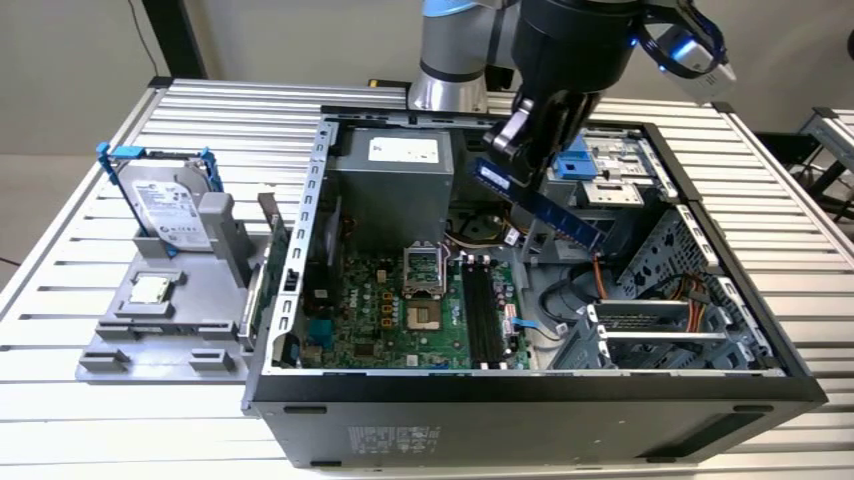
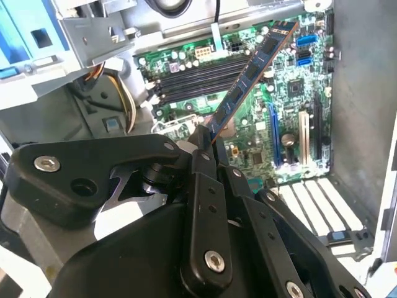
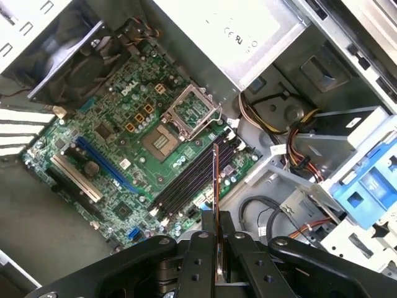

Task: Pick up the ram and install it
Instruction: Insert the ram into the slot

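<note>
Gripper (image 1: 518,160) clamped on ram (image 1: 567,222) | ram tilted, above motherboard (image 1: 387,310) in open case (image 1: 534,410)

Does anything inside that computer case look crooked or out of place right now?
The ram is tilted, clamped partway along by the gripper above the motherboard, not seated in the slots. The socket lid stands open. Nothing looks spilled or damaged.

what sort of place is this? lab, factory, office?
Likely a robotics lab bench for PC assembly: an open black desktop computer case sits on a slatted silver metal table, a grey fixture beside it holds a blue-framed hard drive, and the black gripper holds a long narrow ram stick.
</note>
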You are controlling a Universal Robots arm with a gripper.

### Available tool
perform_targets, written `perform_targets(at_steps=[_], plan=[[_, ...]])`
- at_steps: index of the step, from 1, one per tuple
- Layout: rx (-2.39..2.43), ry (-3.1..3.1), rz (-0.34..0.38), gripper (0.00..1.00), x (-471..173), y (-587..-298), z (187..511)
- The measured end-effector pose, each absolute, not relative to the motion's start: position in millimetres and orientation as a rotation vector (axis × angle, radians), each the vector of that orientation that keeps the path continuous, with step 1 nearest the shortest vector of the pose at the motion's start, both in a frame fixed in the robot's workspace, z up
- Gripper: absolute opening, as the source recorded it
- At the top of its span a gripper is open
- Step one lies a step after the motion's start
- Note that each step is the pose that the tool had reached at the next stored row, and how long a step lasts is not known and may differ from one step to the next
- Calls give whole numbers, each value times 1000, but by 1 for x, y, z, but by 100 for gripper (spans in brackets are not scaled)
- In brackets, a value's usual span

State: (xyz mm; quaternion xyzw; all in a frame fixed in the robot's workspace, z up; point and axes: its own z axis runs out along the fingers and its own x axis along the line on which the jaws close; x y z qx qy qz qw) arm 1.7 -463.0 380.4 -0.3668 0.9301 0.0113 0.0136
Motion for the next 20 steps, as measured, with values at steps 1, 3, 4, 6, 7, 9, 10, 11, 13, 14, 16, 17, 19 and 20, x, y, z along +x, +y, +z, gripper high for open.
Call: perform_targets(at_steps=[1, 3, 4, 6, 7, 9, 10, 11, 13, 14, 16, 17, 19, 20], plan=[[-1128, 2903, 35, 0, 2, -463, 380], [-1097, 2914, 34, 0, 2, -463, 380], [-1080, 2921, 34, 0, 2, -463, 380], [-1037, 2936, 33, 0, 2, -463, 380], [-1012, 2944, 33, 0, 2, -463, 379], [-959, 2961, 32, 0, 2, -463, 379], [-933, 2970, 32, 0, 2, -463, 379], [-907, 2978, 32, 0, 2, -463, 378], [-850, 2994, 31, 0, 2, -463, 378], [-822, 3002, 30, 0, 2, -463, 378], [-769, 3016, 30, 0, 2, -463, 377], [-744, 3022, 29, 0, 2, -463, 377], [-691, 3034, 28, 0, 2, -463, 377], [-663, 3040, 28, 0, 2, -463, 376]])
